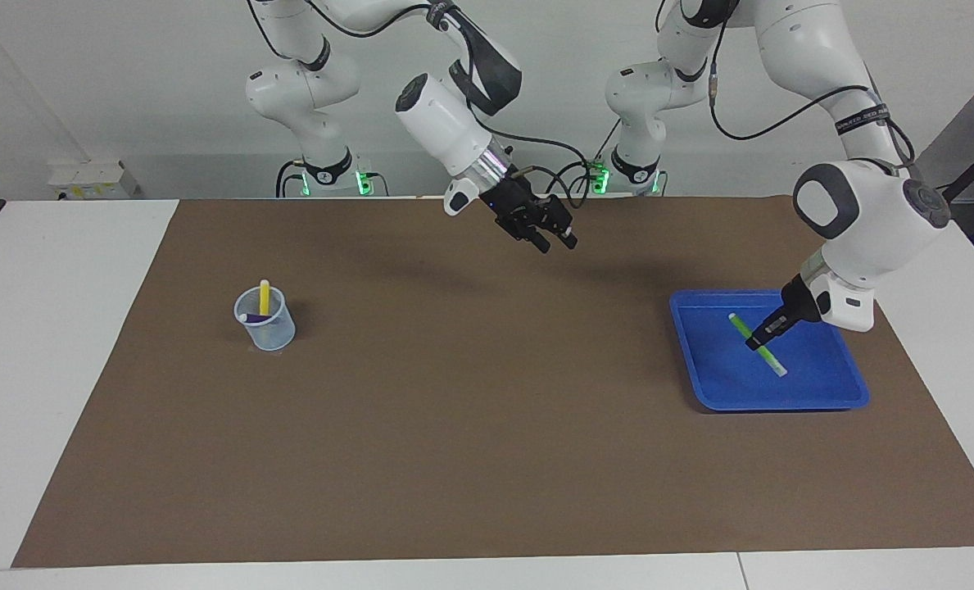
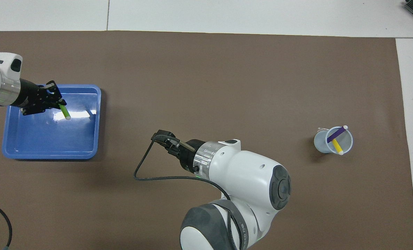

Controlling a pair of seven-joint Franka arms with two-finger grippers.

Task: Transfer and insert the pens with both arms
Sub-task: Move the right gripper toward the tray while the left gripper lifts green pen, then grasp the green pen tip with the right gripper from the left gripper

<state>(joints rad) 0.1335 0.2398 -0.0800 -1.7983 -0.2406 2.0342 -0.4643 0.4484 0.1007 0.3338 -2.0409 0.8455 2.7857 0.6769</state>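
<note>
Left gripper (image 1: 758,342) pinching green pen (image 1: 755,344), lifted over blue tray (image 1: 720,393); right gripper (image 1: 554,242) open, waiting over mat; yellow pen (image 1: 264,297), purple pen (image 2: 336,134) in cup (image 1: 267,328)

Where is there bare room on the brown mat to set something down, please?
The broad stretch of brown mat between the clear cup and the blue tray is bare. The tray floor is bare too, but the left gripper hangs over it with the green pen. The right gripper hangs mid-table.
</note>
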